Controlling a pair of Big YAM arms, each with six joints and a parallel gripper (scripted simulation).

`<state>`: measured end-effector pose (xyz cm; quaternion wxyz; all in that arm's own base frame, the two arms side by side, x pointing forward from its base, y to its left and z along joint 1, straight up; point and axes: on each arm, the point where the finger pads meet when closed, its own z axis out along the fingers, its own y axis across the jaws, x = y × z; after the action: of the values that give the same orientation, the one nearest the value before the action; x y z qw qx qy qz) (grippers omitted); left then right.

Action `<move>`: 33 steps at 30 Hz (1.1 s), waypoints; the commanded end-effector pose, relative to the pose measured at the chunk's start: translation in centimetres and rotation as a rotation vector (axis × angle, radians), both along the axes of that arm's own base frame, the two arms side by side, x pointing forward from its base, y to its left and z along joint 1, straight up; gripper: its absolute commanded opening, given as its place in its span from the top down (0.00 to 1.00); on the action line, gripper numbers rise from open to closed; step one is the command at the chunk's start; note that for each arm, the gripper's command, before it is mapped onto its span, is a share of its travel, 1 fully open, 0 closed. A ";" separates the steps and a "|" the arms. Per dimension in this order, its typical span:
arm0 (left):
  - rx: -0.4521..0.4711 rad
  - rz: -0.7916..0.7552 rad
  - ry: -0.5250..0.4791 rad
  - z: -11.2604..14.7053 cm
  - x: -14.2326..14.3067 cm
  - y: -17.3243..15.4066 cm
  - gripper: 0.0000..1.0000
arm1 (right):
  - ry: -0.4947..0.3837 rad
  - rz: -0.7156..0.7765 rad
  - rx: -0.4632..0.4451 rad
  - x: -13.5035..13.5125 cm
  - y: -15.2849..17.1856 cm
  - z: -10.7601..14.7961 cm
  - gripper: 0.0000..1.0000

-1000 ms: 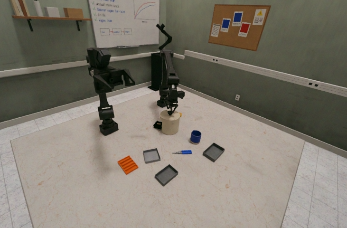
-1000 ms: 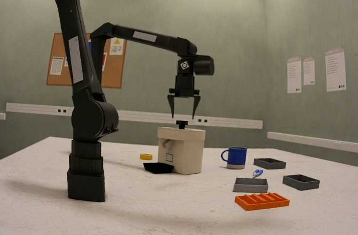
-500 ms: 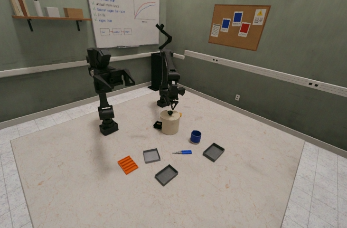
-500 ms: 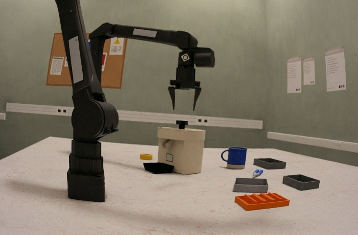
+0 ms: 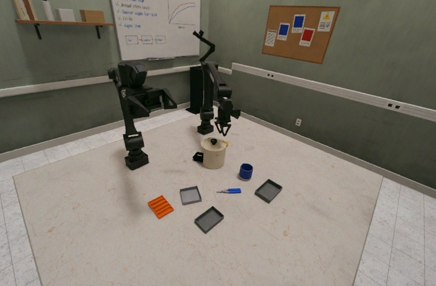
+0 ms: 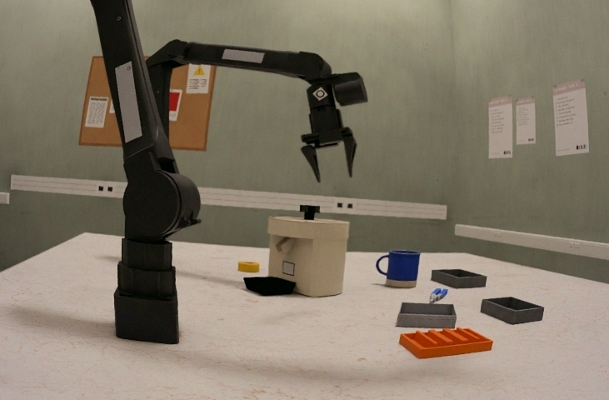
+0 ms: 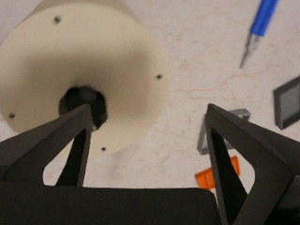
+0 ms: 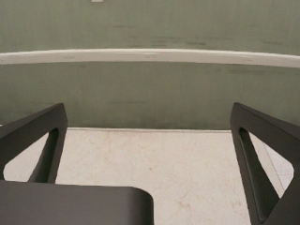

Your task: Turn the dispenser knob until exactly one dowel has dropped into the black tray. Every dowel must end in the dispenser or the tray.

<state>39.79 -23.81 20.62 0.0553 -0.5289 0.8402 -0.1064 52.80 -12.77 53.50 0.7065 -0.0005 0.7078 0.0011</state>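
The cream dispenser point(image 5: 213, 157) point(image 6: 309, 254) point(image 7: 131, 56) stands upright with its black knob point(image 5: 213, 141) point(image 6: 309, 211) point(image 7: 82, 105) on top. The black tray point(image 5: 195, 158) point(image 6: 269, 286) sits at its foot. A small tan piece, apparently a dowel point(image 5: 199, 155), shows in the tray in the top view; none can be made out there in the exterior view. My left gripper point(image 5: 223, 134) point(image 6: 335, 179) point(image 7: 148, 112) is open and empty, above the dispenser and off to one side of the knob. My right gripper point(image 5: 162, 111) point(image 8: 148, 112) is open and empty, high above the table, away from the dispenser.
A blue mug point(image 5: 246, 171) point(image 6: 402, 266), blue-handled pliers point(image 5: 234, 190), a light grey tray point(image 6: 426, 320), two dark grey trays point(image 5: 209, 220) point(image 5: 268, 190) and an orange slotted rack point(image 6: 456, 347) stand on one side of the dispenser. A yellow ring point(image 6: 248, 267) lies behind it.
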 end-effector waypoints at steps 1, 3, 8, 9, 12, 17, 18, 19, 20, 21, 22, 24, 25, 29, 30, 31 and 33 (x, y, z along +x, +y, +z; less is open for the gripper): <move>-0.028 -0.075 -0.076 1.8 1.2 0.3 0.31 | -0.056 0.009 -0.023 -0.9 1.0 2.1 0.00; -0.033 -0.073 -0.090 1.9 1.5 0.6 0.31 | -0.079 0.005 -0.031 -1.1 1.1 3.5 0.00; -0.039 -0.157 -0.209 3.8 3.7 1.7 0.31 | -0.065 0.010 -0.025 -0.8 2.2 2.3 0.00; -0.037 -0.171 -0.229 3.9 4.1 1.9 0.31 | -0.053 0.010 -0.021 -0.8 2.3 1.5 0.00; -0.032 -0.213 -0.292 4.8 5.1 2.6 0.31 | -0.051 0.010 -0.020 -0.7 2.9 1.2 0.00; -0.017 -0.267 -0.377 5.9 6.6 3.6 0.31 | -0.052 0.009 -0.020 -0.7 3.6 1.0 0.00; -0.017 -0.267 -0.377 5.9 6.6 3.6 0.31 | -0.052 0.009 -0.020 -0.7 3.6 1.0 0.00; -0.010 -0.284 -0.330 3.7 6.5 2.5 0.31 | -0.087 -0.016 -0.027 -0.9 2.4 3.8 0.00; -0.013 -0.265 -0.377 5.3 7.0 3.8 0.31 | -0.113 0.001 -0.037 -1.1 3.4 4.8 0.00; -0.013 -0.273 -0.409 6.4 7.0 4.1 0.31 | -0.093 0.006 -0.031 -0.9 3.8 3.5 0.00; -0.003 -0.282 -0.451 7.6 7.6 4.8 0.31 | -0.047 0.013 -0.022 -0.6 4.2 0.5 0.00; 0.016 -0.323 -0.497 8.2 8.3 5.2 0.31 | -0.052 0.010 -0.021 -0.7 4.5 0.7 0.00; 0.023 -0.337 -0.523 8.8 8.6 5.4 0.31 | -0.066 0.010 -0.024 -0.7 4.7 1.5 0.00; 0.062 -0.386 -0.602 9.8 9.6 6.7 0.31 | -0.051 0.010 -0.019 -0.6 5.4 0.3 0.00; 0.073 -0.397 -0.624 10.2 9.9 7.0 0.31 | -0.057 0.010 -0.020 -0.7 5.5 0.6 0.00; 0.084 -0.410 -0.642 10.4 10.1 7.3 0.31 | -0.060 0.009 -0.022 -0.7 5.7 0.7 0.00; 0.110 -0.431 -0.683 11.2 10.7 7.9 0.31 | -0.051 0.009 -0.020 -0.6 6.1 0.1 0.00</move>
<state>49.41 -16.88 29.29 0.2882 -0.3176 0.8734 -0.2310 53.04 -7.71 52.01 0.7074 -0.0006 0.7069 0.0007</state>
